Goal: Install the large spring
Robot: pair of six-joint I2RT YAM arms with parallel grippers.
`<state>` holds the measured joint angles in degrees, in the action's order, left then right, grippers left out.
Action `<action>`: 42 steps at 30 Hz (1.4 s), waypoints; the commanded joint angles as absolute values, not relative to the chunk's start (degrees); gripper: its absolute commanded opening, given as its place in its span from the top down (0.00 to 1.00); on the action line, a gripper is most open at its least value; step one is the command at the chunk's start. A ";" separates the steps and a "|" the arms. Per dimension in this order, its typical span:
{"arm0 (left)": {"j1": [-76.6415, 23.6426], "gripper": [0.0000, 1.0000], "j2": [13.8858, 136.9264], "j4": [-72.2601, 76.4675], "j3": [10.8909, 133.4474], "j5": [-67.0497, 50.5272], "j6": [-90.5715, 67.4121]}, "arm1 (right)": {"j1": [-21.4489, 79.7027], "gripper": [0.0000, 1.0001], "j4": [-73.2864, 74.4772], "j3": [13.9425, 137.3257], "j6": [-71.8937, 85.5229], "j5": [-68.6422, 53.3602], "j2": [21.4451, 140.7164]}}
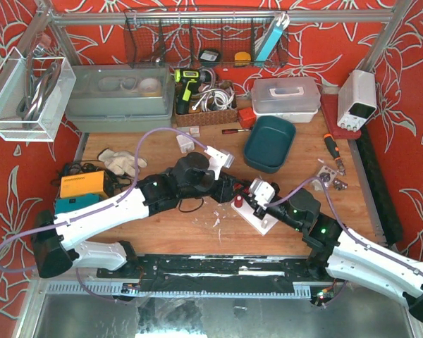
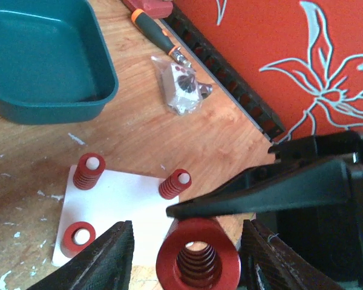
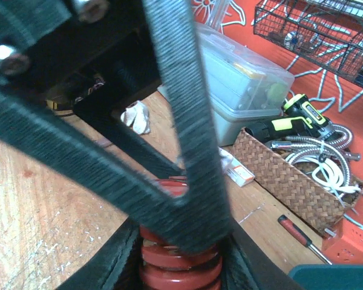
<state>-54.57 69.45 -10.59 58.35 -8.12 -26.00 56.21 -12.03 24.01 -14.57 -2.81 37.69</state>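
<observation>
The large spring, a wide red coil, is held in the air above the white plate. My left gripper is open and straddles it, with a gap showing on the left side. My right gripper is closed on the spring. In the left wrist view the right gripper lies across the spring's far edge. Three small red springs sit on posts at three corners of the plate. In the top view both grippers, left and right, meet at the spring.
A teal bin sits just beyond the plate. A screwdriver, a bag of parts and a black cable track lie toward the right wall. A wicker basket and clear lidded box stand at the back.
</observation>
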 commanded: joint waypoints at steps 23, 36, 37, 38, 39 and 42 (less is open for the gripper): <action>-52.56 0.56 69.16 -6.09 55.68 -16.56 -29.19 | 56.43 1.00 -19.81 21.40 -15.43 -4.19 39.58; -52.39 0.84 69.80 -2.92 54.47 -19.49 -29.55 | 56.43 1.00 -20.30 21.53 -15.42 -5.11 40.83; -52.30 0.89 69.64 -2.64 54.29 -19.59 -29.39 | 56.43 1.00 -20.18 21.53 -15.19 -4.87 41.02; -52.25 0.94 69.43 -2.42 54.17 -19.60 -29.17 | 56.43 1.00 -19.89 21.53 -14.58 -4.31 41.23; -52.10 0.99 69.03 -2.38 54.07 -19.41 -28.88 | 56.43 0.95 -19.12 21.61 -13.61 -3.30 41.42; -51.28 1.00 67.54 -3.46 54.76 -17.20 -27.43 | 56.43 0.62 -13.13 22.94 -8.21 -1.73 41.68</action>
<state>-51.48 69.41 -6.76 53.84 -15.14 -29.43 56.25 -16.73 21.58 -14.15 -2.76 41.36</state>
